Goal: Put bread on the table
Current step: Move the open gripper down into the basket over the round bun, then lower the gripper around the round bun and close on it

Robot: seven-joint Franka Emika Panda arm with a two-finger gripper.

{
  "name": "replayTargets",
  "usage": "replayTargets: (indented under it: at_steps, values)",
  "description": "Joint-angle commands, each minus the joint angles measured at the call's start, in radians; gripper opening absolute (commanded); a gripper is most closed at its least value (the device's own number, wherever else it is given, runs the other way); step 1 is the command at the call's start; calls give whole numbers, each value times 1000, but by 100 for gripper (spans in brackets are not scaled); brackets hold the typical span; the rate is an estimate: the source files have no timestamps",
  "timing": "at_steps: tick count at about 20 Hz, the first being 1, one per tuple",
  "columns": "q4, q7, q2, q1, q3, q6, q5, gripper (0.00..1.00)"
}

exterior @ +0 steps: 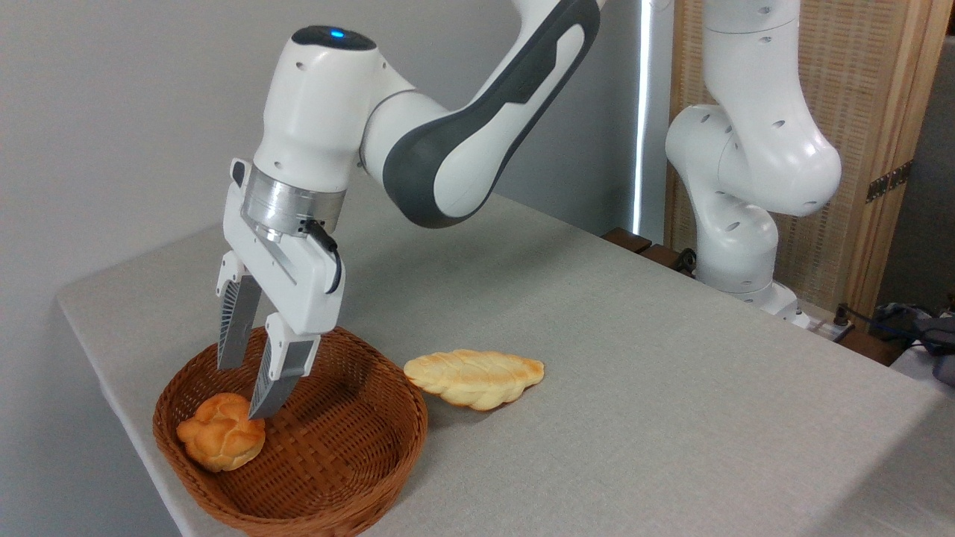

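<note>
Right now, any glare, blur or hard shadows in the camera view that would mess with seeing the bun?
Fixed camera: light is soft and even, nothing visibly blurred. The bread in the basket is sharp and evenly lit. The open gripper just above it is crisp, no motion smear. Soft shadow under the braided loaf on the table. Only blown-out spot: the bright strip behind the arm.

A robotics lab: bench-mounted arm (746, 149), cloth-covered table (597, 335), cables (858, 317), bare wall.
</note>
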Motion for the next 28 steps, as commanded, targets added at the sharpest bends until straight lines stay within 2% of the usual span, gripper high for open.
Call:
replayTargets:
  at_steps: [1,19,22,28]
  values:
    - [11,-3,38,-1,-20,55,-19,100]
    - [67,10,127,0,-32,92,-7,100]
    - [67,9,138,0,-32,102,21,100]
    - [69,12,153,0,-31,102,31,100]
